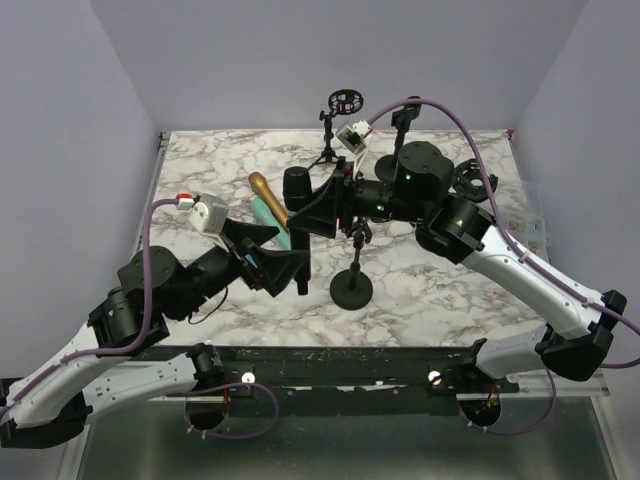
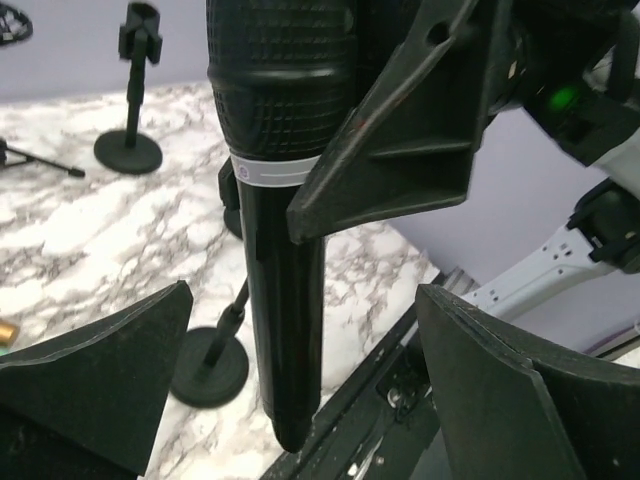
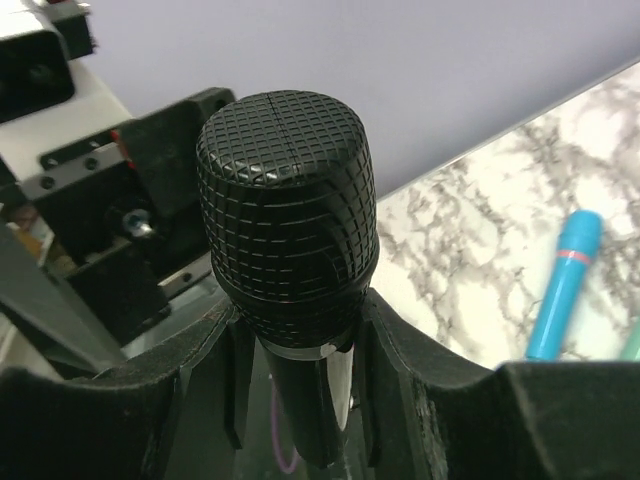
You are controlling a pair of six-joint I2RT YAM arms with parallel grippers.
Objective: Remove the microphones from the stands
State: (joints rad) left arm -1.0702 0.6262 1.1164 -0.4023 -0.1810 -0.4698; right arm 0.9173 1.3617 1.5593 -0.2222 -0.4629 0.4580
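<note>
Hanging upright above the marble table, the black microphone is clamped just below its head by the right gripper; its tail is flanked, untouched, by the wide-spread fingers of the left gripper; the round-based stand is seen just beside it.

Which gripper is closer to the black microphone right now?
Right. The right gripper clamps the black microphone under its head; the left gripper is open, straddling the handle lower down without touching.

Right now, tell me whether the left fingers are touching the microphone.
Apart. The left wrist view shows open gaps between the microphone and both left fingers.
</note>
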